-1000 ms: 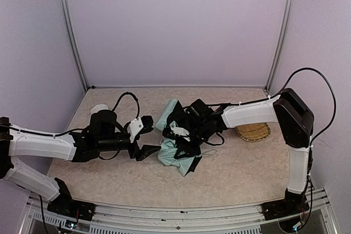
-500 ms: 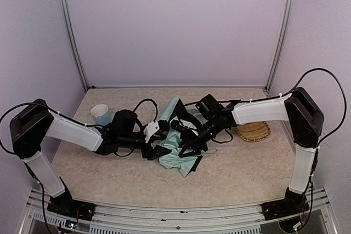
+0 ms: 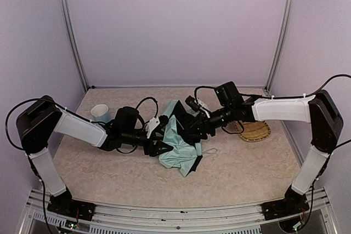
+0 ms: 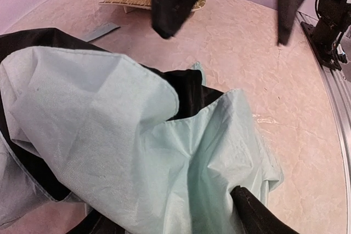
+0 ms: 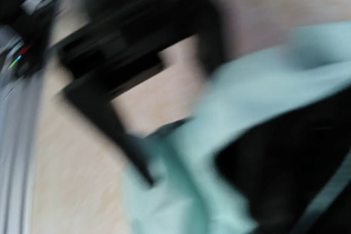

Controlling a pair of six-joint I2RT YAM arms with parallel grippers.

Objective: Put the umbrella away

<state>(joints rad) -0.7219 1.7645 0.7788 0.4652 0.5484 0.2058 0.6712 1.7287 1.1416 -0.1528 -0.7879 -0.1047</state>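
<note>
Two robot arms meet over a crumpled folding umbrella (image 3: 178, 147) in the middle of a speckled beige table (image 3: 236, 173). The umbrella lies collapsed on the tabletop. Its pale mint-green canopy is bunched in loose folds and the black underside shows along the edges and in the creases.

The left arm reaches in low from the left, with the left gripper (image 4: 222, 34) at the umbrella's near-left edge. The left wrist camera shows its two black fingers (image 4: 170, 1) set well apart. The mint fabric lies between them.

The right arm stretches across from the far right, and the right gripper (image 3: 189, 130) sits over the dark upper part of the canopy. Motion blur smears the right wrist camera. Its fingers look parted, with mint cloth close by, and they do not appear to clamp anything.

A light blue cup (image 3: 100, 112) stands upright near the back left corner, behind the left forearm and apart from the umbrella. A woven straw tray (image 3: 255, 131) lies flat on the right side of the table, under the right forearm and near the umbrella without touching it. In the left wrist view the tray shows beyond the open fingers, across a stretch of bare table. Pale lilac walls and a metal frame enclose the workspace.
</note>
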